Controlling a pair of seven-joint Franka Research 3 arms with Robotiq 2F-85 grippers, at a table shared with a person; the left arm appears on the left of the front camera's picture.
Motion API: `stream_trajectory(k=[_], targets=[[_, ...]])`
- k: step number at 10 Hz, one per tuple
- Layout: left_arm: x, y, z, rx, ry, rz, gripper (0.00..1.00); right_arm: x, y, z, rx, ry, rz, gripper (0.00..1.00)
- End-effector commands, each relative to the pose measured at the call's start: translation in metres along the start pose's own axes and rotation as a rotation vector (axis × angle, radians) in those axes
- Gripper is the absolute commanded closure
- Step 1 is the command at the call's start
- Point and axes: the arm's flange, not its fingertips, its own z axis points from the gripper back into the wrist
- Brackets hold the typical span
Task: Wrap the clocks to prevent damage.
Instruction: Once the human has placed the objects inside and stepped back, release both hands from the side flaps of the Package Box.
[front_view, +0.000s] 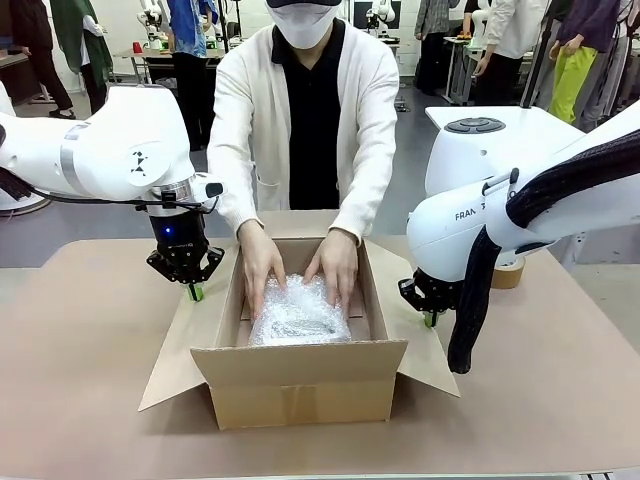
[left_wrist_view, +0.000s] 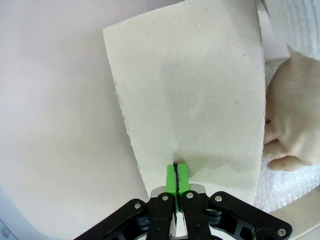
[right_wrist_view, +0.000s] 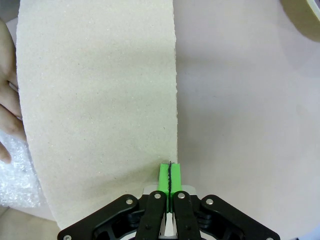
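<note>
Matte, pinkish-brown table (front_view: 80, 380) runs across my front feed, and on it sits an open corrugated cardboard box (front_view: 300, 385) with its side flaps splayed outward. Inside lies a lumpy bundle of clear bubble wrap (front_view: 298, 315), crinkled and shiny; what it covers I cannot make out. The person across from me presses on it with one hand (front_view: 262, 262) and the other hand (front_view: 336, 265). My left gripper (front_view: 195, 291) points down at the edge of the left flap (left_wrist_view: 190, 90), my right gripper (front_view: 431, 319) likewise at the right flap (right_wrist_view: 100, 100). My wrist feeds give what the front camera cannot: each pair of green pads is pressed together with just a dark seam between, tips at the flap's grainy, ragged edge; whether any cardboard is nipped I cannot tell. My right wrist feed also catches a curve of the tan tape roll (right_wrist_view: 305, 17) in its corner
</note>
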Motion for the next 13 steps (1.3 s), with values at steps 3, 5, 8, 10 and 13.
stream_trajectory(k=[3,5,8,10,13], targets=[[-0.001,-0.001,0.0,0.012,-0.004,0.004,1.0,-0.001,-0.001,0.0,-0.003,0.004,-0.001,0.99],[-0.001,-0.001,0.0,0.012,-0.004,0.004,1.0,-0.001,-0.001,0.0,-0.003,0.004,-0.001,0.99],[-0.013,0.007,0.016,0.124,-0.16,-0.133,1.0,0.0,0.0,0.0,0.0,0.0,0.0,0.99],[-0.036,0.016,0.063,0.22,-0.289,-0.555,1.0,-0.009,-0.005,0.055,-0.135,-0.027,0.314,0.99],[-0.082,0.053,0.133,0.171,-0.289,-0.767,1.0,-0.046,-0.038,0.145,-0.214,0.014,0.82,0.99]])
